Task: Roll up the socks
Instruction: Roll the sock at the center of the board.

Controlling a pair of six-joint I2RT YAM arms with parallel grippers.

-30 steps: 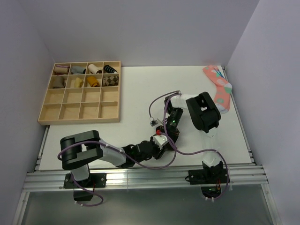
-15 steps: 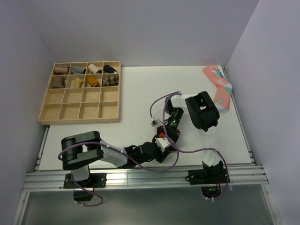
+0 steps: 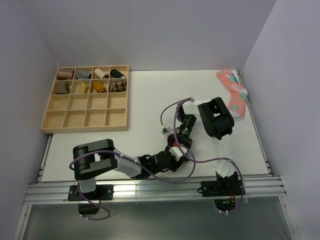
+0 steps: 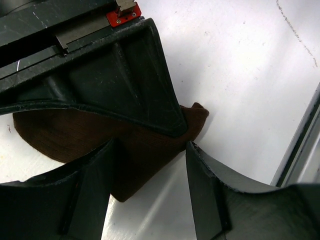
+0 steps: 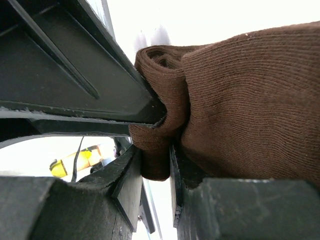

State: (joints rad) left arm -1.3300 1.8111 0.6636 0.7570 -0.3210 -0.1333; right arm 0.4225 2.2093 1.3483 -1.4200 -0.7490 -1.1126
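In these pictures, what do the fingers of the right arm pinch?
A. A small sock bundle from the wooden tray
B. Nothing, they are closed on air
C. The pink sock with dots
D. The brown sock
D: in the right wrist view, the right fingers are closed on a fold of the brown sock, while the pink sock lies untouched at the far right of the table.
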